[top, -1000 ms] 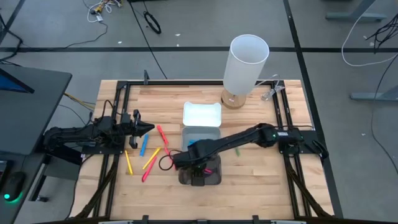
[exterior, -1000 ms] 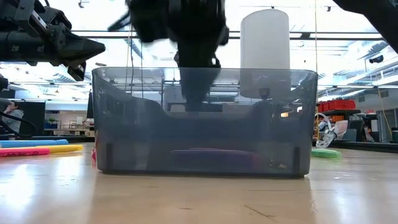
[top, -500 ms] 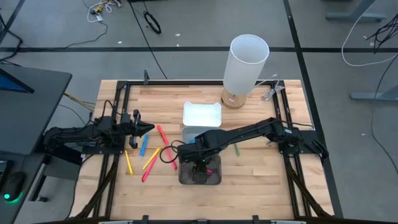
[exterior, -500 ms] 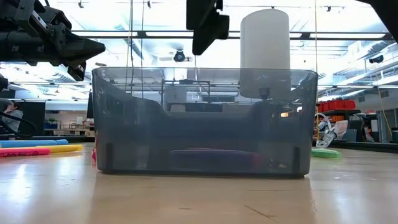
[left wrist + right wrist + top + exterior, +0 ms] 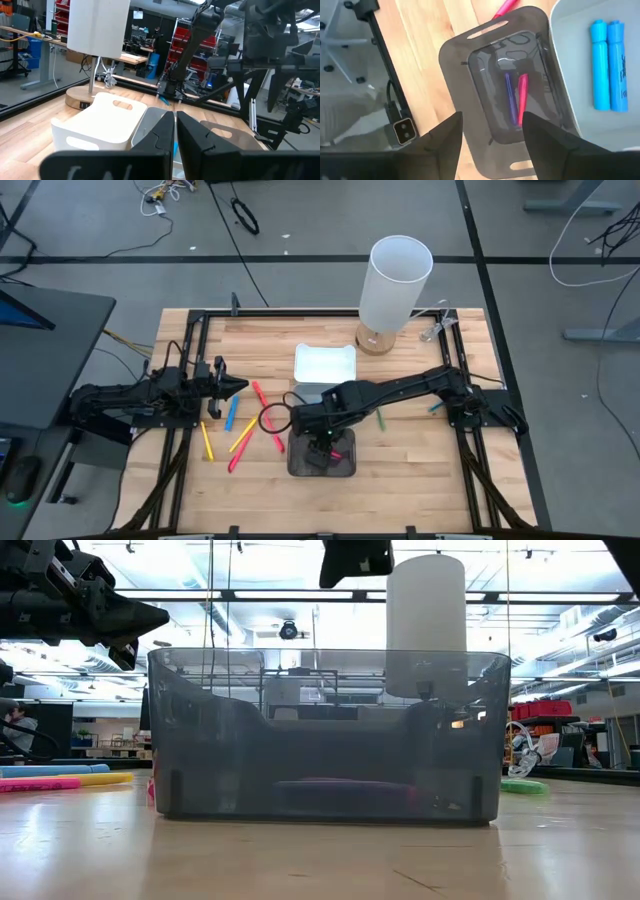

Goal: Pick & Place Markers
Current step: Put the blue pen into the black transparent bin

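The dark grey tray [image 5: 296, 466] [image 5: 455, 75] stands near the table's near edge. In it lie a purple marker [image 5: 509, 100] and a red marker [image 5: 522, 97], side by side on its floor. My right gripper [image 5: 492, 145] [image 5: 320, 446] hovers open above this tray, pointing down, and holds nothing. Beside it, a light grey tray [image 5: 570, 60] holds two blue markers [image 5: 607, 65]. Several red, yellow, orange and blue markers [image 5: 243, 435] lie on the wood left of the trays. A green one [image 5: 380, 420] lies to the right. My left gripper [image 5: 236, 388] [image 5: 175, 132] waits shut near the table's left side.
A white tray [image 5: 325, 363] sits behind the light grey one. A tall white cylinder on a round wooden base [image 5: 398, 280] stands at the far edge. A black cable loop [image 5: 272, 418] hangs from the right arm. Another blue marker [image 5: 435, 408] lies near the right frame rail.
My right gripper has risen from inside the dark grey tray to well above its rim. A red marker now shows lying in the tray beside the purple one. The left arm has kept still.
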Motion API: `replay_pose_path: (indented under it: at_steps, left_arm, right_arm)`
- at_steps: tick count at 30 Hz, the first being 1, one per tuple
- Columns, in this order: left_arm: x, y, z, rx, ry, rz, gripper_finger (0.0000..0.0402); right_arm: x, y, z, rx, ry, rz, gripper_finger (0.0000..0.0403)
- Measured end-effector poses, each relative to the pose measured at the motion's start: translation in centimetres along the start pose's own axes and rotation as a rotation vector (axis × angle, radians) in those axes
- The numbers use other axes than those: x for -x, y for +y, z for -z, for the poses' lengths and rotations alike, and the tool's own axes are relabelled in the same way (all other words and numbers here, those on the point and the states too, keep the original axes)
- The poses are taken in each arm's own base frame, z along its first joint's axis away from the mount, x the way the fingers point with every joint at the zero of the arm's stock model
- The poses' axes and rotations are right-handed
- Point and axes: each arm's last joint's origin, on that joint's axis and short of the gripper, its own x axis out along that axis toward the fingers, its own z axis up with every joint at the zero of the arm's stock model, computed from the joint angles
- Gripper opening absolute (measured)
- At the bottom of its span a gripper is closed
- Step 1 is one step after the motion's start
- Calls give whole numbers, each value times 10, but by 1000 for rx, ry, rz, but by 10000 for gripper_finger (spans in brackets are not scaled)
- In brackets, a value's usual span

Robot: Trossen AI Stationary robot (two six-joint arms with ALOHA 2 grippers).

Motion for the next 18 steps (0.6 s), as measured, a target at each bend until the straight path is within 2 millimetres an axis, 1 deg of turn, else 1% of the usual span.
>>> replay_pose_path:
  at_steps: [4, 7, 11, 18]
  left_arm:
    - [0, 0, 0, 0, 0, 0, 23]
    - [0, 0, 0, 0, 0, 0, 23]
    - [0, 0, 0, 0, 0, 0, 23]
    - [0, 0, 0, 0, 0, 0, 23]
  right_arm:
    - [4, -1, 0, -39, -12, 3, 205]
    - [5, -5, 6, -76, -15, 0, 205]
    - [9, -16, 23, -119, -47, -1, 205]
    - [33, -41, 58, -185, -67, 70, 205]
